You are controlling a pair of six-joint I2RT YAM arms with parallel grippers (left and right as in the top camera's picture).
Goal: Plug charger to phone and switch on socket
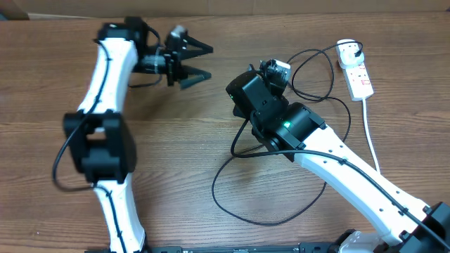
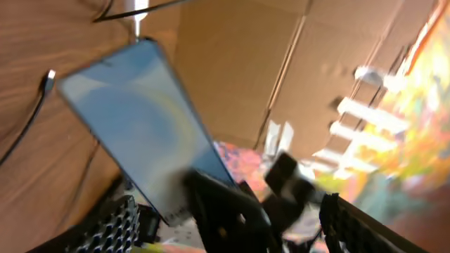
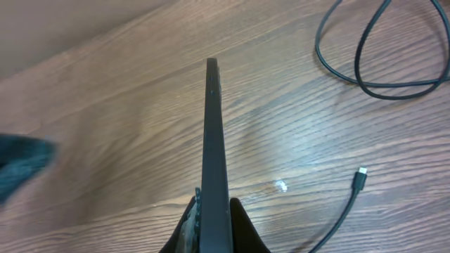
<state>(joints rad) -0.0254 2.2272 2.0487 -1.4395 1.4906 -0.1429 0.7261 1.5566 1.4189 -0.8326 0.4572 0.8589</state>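
My right gripper is shut on the phone, holding it edge-up above the table. In the left wrist view the phone's blue-white screen faces the camera, gripped at its lower end by the dark right gripper. In the overhead view the right wrist hides the phone. My left gripper is open and empty, left of the right gripper and pointing at it. The charger cable loops over the table. Its connector tip lies free on the wood. Its white plug sits in the white socket strip at the far right.
The strip's thick white cord runs toward the front right. Cable loops lie between the right gripper and the strip. Cardboard walls stand behind the table.
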